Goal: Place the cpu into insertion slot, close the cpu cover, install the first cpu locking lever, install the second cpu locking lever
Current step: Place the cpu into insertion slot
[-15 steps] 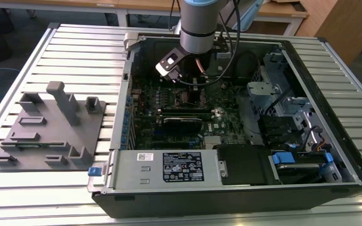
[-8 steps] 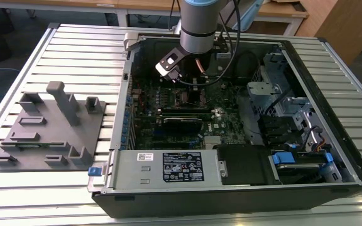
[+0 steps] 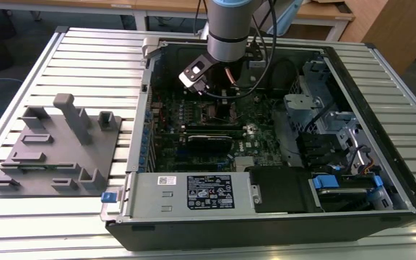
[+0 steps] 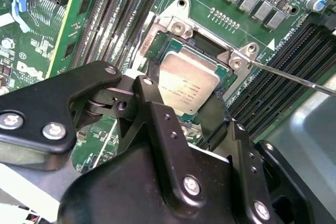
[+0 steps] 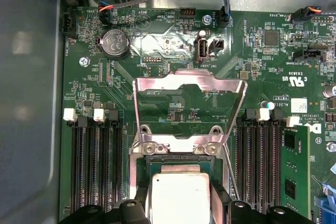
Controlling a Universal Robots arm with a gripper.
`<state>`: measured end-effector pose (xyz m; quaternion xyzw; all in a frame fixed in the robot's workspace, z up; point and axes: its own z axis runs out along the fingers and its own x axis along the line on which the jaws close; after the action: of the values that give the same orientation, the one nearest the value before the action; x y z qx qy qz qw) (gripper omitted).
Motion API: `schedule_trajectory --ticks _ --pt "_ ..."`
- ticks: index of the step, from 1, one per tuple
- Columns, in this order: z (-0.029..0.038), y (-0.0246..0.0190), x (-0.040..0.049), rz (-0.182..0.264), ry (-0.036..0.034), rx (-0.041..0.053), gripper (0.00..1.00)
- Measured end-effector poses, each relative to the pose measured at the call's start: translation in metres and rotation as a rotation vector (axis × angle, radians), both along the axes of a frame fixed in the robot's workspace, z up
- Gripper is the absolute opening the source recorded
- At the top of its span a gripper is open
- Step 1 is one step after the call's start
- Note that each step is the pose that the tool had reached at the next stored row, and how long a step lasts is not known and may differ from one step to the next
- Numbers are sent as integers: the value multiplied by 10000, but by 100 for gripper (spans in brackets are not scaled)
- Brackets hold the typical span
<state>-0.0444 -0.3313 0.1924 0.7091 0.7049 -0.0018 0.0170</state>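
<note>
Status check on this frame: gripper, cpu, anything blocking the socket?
Gripper shut on cpu, at the insertion slot; seating unclear. Cpu cover raised open. Nothing seen blocking.

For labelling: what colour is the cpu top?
Silvery-grey cpu, best in the second wrist view.

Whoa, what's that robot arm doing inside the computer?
The robot arm is reaching inside the open computer case. Its pincer grips the cpu, a little silvery square chip, by two edges, right at the insertion slot on the green board. I cannot tell if the chip is fully down. The cpu cover stands flipped open next to the slot, not yet closed.
</note>
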Motion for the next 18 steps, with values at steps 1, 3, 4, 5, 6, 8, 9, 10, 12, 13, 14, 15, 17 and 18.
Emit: schedule_trajectory --ticks 1,3,4,5,6,8,9,10,12,13,14,15,17,18 --pt "0 0 2 -1 2 0 54" --pt "0 0 3 -2 4 -1 54" --pt "0 0 3 -2 4 -1 54" --pt "0 0 4 -2 5 -1 54" --pt "0 0 4 -1 4 -1 54" --pt "2 1 4 -1 4 -2 54" --pt "6 1 4 -1 4 -2 54" --pt "11 1 4 -1 4 0 54" --pt "16 1 4 -1 3 1 54" --pt "16 1 4 -1 3 1 54" --pt "17 0 4 -1 3 1 54" --pt "17 0 4 -1 6 -4 54" --pt "14 0 9 -1 4 -1 54" --pt "14 0 9 -1 4 -1 54"
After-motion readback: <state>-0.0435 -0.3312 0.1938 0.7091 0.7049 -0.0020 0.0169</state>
